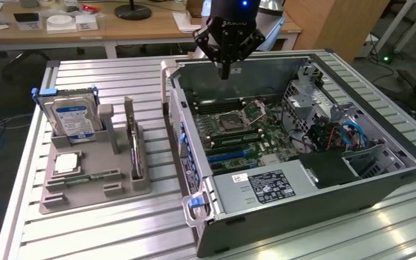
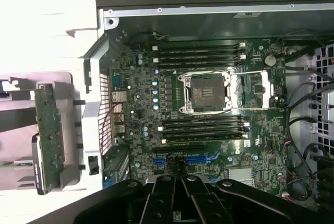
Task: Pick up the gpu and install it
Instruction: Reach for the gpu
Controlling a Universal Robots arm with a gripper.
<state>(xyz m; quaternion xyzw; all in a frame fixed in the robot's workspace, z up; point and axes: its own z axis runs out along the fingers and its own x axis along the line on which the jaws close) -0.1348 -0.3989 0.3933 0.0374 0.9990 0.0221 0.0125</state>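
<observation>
The end effector [image 1: 225,73] hangs over the far end of the open computer case [image 1: 324,195], its fingers pinched shut and holding nothing. In the exterior view, the gpu [image 1: 131,142] lies between seven and eight o'clock from it, well apart, outside the case. It stands on edge in a grey tray [image 1: 85,195] on the table [image 1: 106,233], with its long axis running roughly twelve to six. The wrist view adds the motherboard [image 2: 209,104] and its blue expansion slots [image 2: 201,158] just beyond the closed fingers.
</observation>
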